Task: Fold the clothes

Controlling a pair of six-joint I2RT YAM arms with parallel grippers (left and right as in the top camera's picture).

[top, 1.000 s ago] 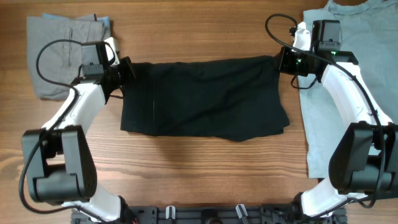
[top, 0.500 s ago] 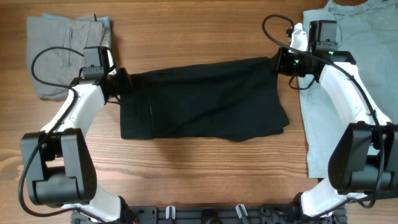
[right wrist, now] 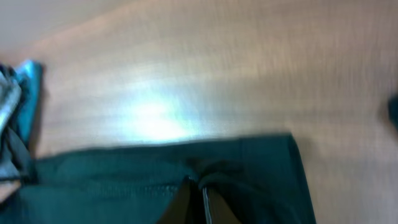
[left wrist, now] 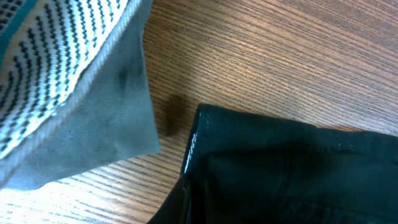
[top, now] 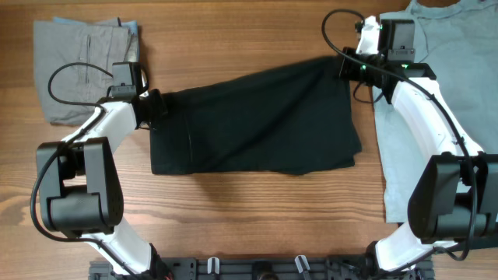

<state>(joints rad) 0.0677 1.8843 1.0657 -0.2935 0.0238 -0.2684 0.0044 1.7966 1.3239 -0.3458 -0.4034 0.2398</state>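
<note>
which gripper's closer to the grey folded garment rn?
Left. The left gripper is shut on the black shorts' corner just beside the grey garment; the right gripper holds the opposite corner, by the light blue T-shirt.

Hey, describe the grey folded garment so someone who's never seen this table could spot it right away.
On the wooden table, go to the far left corner. The grey folded garment lies there, a flat rectangle. It is the only folded, grey piece: the black shorts lie spread mid-table, the light blue T-shirt on the right.
</note>
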